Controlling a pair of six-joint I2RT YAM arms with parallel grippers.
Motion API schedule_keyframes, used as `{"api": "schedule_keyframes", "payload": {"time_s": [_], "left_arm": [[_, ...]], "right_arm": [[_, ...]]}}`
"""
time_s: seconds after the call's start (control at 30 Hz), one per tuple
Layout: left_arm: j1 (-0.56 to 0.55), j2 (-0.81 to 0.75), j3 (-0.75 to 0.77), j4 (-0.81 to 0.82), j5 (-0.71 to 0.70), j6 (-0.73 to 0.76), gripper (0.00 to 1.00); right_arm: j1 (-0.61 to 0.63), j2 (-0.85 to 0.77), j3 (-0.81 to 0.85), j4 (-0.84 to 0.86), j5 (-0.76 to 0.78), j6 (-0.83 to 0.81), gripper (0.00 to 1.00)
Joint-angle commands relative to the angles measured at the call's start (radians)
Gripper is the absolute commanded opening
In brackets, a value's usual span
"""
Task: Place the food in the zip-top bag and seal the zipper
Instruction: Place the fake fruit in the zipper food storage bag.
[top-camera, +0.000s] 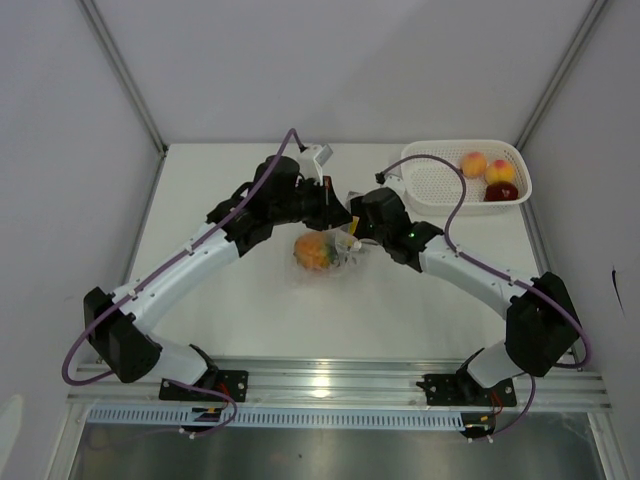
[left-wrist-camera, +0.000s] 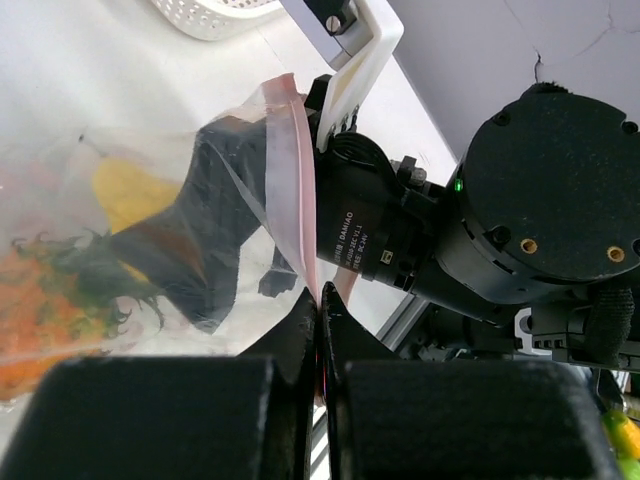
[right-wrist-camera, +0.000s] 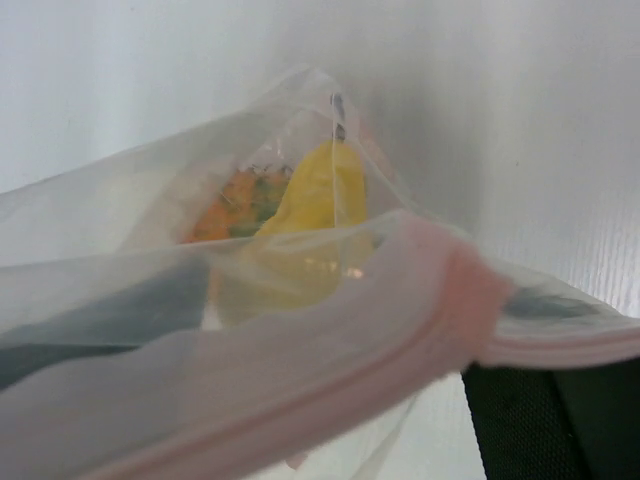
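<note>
The clear zip-top bag (top-camera: 330, 255) lies mid-table with the orange pineapple (top-camera: 313, 250) inside it. In the left wrist view the pineapple (left-wrist-camera: 50, 310) and a yellow fruit (left-wrist-camera: 130, 190) show through the plastic. My left gripper (left-wrist-camera: 320, 300) is shut on the pink zipper strip (left-wrist-camera: 290, 180); it sits at the bag's far edge (top-camera: 338, 218). My right gripper (top-camera: 352, 236) is at the bag's right end. In its wrist view the zipper (right-wrist-camera: 400, 330) crosses between its fingers (right-wrist-camera: 540, 420), which stand apart. The yellow fruit (right-wrist-camera: 310, 210) shows behind.
A white mesh basket (top-camera: 430, 185) stands at the back right. It holds two peaches (top-camera: 473, 163) (top-camera: 499, 171) and a dark red apple (top-camera: 501, 191). Both arms meet over the table's middle. Walls close in the left, right and back.
</note>
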Motion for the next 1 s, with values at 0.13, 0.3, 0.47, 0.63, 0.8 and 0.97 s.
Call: {"api": "schedule_keyframes", "payload": {"time_s": [0.13, 0.3, 0.47, 0.63, 0.8, 0.97], "left_arm": [[-0.005, 0.001, 0.063, 0.005, -0.013, -0.003, 0.01], [0.009, 0.013, 0.102, -0.016, -0.071, -0.023, 0.0], [0.036, 0.013, 0.094, -0.005, -0.097, -0.046, 0.01], [0.049, 0.034, 0.099, 0.025, -0.065, -0.06, 0.01], [0.05, 0.045, 0.103, 0.053, -0.024, -0.063, 0.01], [0.05, 0.079, 0.117, 0.038, 0.059, -0.058, 0.01]], "right_arm": [[-0.025, -0.063, 0.082, -0.018, -0.043, -0.044, 0.99], [-0.026, -0.246, 0.107, -0.16, -0.017, -0.035, 0.99], [-0.098, -0.381, 0.167, -0.358, -0.012, -0.046, 0.99], [-0.246, -0.439, 0.188, -0.377, -0.341, -0.061, 0.99], [-0.293, -0.306, 0.162, -0.389, -0.48, -0.055, 0.99], [-0.252, -0.154, 0.167, -0.38, -0.413, -0.053, 0.99]]}}
